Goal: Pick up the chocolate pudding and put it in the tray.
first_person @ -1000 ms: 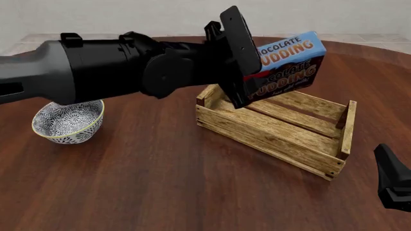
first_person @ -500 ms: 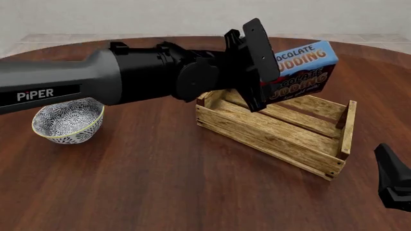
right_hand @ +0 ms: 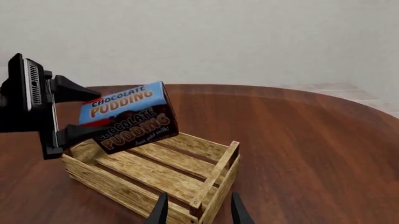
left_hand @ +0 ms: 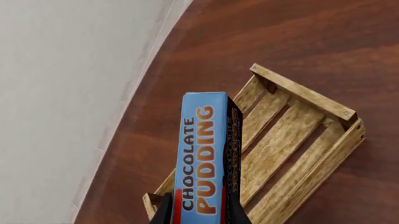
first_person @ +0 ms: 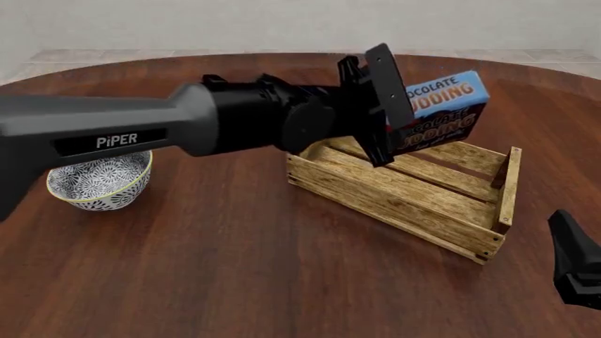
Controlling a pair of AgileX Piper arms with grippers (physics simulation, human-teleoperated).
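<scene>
The chocolate pudding [first_person: 441, 111] is a small blue and brown carton, held tilted in the air over the far part of the tray [first_person: 395, 201]. My left gripper [first_person: 399, 116] is shut on the carton's near end. In the left wrist view the chocolate pudding [left_hand: 206, 154] juts out from the gripper [left_hand: 201, 213] above the tray [left_hand: 302, 91], a slatted wooden crate. The right wrist view shows the chocolate pudding [right_hand: 128, 116] clear of the slats of the tray [right_hand: 156, 184]. My right gripper [first_person: 575, 271] stands open low at the table's right, near the crate's corner.
A round blue-white patterned bowl [first_person: 98, 179] sits on the wooden table [first_person: 235, 267] at the left, under the left arm. The table's curved far edge lies just beyond the crate, with a pale wall behind it.
The left arm has reached further forward and to the right, carrying the pudding lower, closer to the crate's far side. The right arm has not moved.
</scene>
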